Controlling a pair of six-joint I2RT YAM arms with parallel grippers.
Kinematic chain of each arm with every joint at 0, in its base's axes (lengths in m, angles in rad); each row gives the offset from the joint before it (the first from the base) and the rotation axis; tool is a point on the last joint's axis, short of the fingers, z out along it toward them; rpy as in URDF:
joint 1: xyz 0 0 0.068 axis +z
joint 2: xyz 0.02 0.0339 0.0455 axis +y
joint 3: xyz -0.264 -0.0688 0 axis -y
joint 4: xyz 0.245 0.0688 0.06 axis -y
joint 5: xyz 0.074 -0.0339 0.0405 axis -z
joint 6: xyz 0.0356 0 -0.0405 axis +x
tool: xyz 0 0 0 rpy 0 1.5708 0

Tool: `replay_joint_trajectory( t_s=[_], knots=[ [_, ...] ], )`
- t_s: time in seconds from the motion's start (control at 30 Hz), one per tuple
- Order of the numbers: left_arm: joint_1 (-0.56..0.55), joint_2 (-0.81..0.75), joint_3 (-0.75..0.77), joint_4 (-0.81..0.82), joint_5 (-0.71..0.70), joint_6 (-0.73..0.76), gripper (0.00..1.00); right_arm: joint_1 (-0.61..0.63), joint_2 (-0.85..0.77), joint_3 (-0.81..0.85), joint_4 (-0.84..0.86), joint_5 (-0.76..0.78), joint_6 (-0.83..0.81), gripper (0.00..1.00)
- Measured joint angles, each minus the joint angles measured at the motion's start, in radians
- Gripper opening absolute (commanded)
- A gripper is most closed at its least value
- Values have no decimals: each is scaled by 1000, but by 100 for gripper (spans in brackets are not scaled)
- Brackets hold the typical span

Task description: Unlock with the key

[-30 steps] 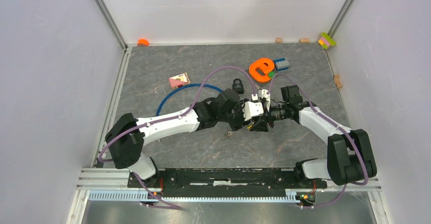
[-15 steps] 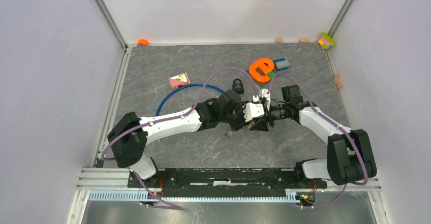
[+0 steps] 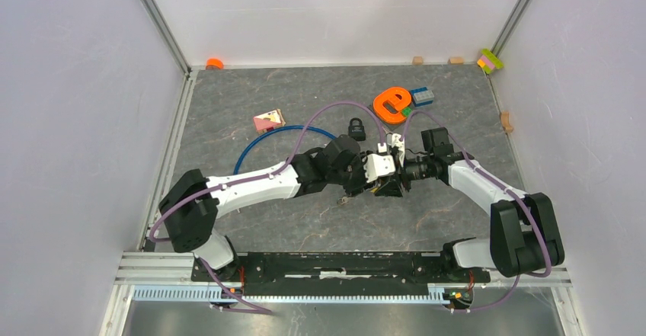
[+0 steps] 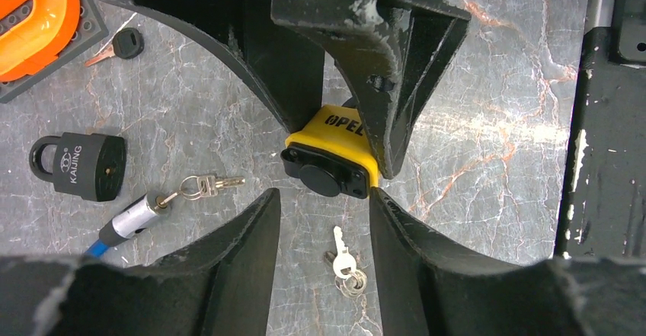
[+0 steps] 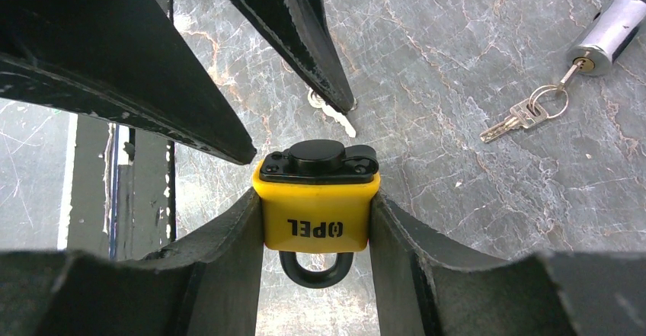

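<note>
One boxy, smooth yellow padlock (image 5: 316,214)

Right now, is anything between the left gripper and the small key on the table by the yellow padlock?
Nothing visible does. The small key lies on the table, in view between the left gripper's open fingers. The yellow padlock, clamped in the right gripper, sits beyond the key, not over it.

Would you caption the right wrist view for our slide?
Right pincer grips yellow Opel padlock; small silver key lies beyond.
</note>
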Motion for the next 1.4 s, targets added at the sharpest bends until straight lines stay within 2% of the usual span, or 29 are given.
replay_joint_trajectory(
  t_s=[0.43, 1.03, 1.4],
  knots=[
    [0, -8, -7, 12, -4, 0, 47, 0, 2, 0, 0, 7, -3, 0],
    [0, 9, -7, 30, -20, 0, 45, 0, 2, 0, 0, 7, -3, 0],
    [0, 23, -14, 55, -27, -20, 38, -2, 3, 0, 2, 17, 6, 0]
  ],
)
